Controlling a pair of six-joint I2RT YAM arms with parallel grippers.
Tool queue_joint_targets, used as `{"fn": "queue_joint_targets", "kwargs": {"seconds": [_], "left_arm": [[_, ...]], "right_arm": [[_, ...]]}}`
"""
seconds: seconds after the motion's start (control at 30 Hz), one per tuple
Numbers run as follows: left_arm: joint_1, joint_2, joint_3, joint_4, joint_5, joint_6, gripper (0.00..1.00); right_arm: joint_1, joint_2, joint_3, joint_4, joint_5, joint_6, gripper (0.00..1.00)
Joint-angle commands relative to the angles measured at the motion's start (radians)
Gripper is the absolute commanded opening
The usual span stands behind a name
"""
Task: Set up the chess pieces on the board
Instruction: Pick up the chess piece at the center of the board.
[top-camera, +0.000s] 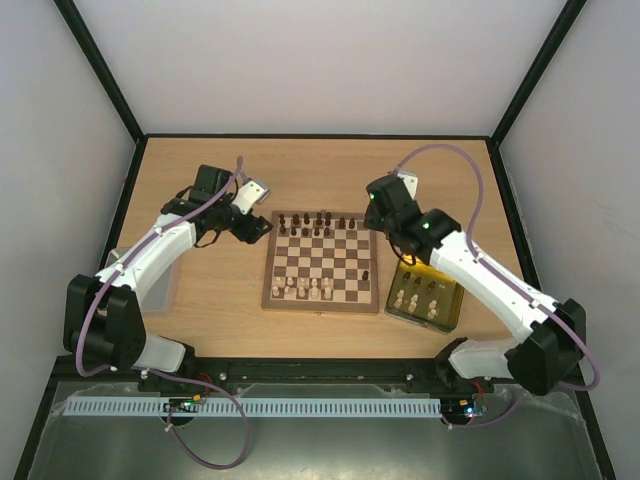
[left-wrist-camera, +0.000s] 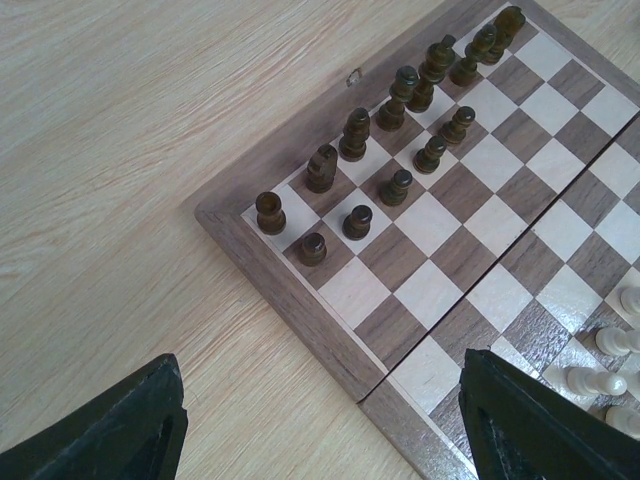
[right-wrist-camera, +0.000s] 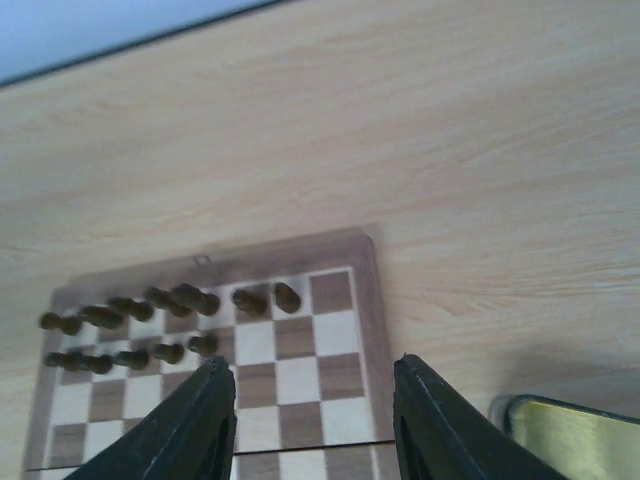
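Observation:
The board (top-camera: 322, 262) lies mid-table. Dark brown pieces (top-camera: 318, 222) stand in its two far rows, and one dark piece (top-camera: 367, 276) stands alone near the right edge. Several pale pieces (top-camera: 308, 289) stand at the near side. My left gripper (top-camera: 260, 228) is open and empty, above the board's far-left corner; its view shows the dark pieces (left-wrist-camera: 355, 135) and some pale ones (left-wrist-camera: 597, 380). My right gripper (top-camera: 403, 252) is open and empty, beside the board's right edge; its view shows the board's far right corner (right-wrist-camera: 345, 300) and dark pieces (right-wrist-camera: 190, 298).
A shiny gold tray (top-camera: 447, 312) holding several pale pieces stands right of the board, under the right arm; its corner shows in the right wrist view (right-wrist-camera: 575, 432). A grey tray (top-camera: 166, 290) lies at the left, partly under the left arm. Walls enclose the table.

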Motion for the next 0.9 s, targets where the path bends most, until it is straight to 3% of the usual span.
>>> {"fn": "queue_joint_targets", "kwargs": {"seconds": [0.0,0.27,0.43,0.63,0.87], "left_arm": [[-0.007,-0.010,0.028,-0.029,0.016,0.013,0.76],[-0.006,-0.013,0.026,-0.035,0.031,0.017,0.76],[-0.006,-0.004,0.020,-0.027,0.043,0.017,0.76],[-0.007,0.003,0.022,-0.027,0.044,0.020,0.76],[-0.007,0.005,0.018,-0.024,0.038,0.020,0.76]], "right_arm": [[-0.119,0.092,0.073,-0.275,-0.215,-0.090,0.42],[-0.319,0.169,0.073,-0.350,-0.340,-0.142,0.36],[-0.360,0.155,0.054,-0.401,-0.345,-0.147,0.39],[-0.376,0.142,-0.046,-0.346,-0.481,-0.114,0.39],[-0.377,0.165,-0.106,-0.281,-0.516,-0.104,0.39]]}}
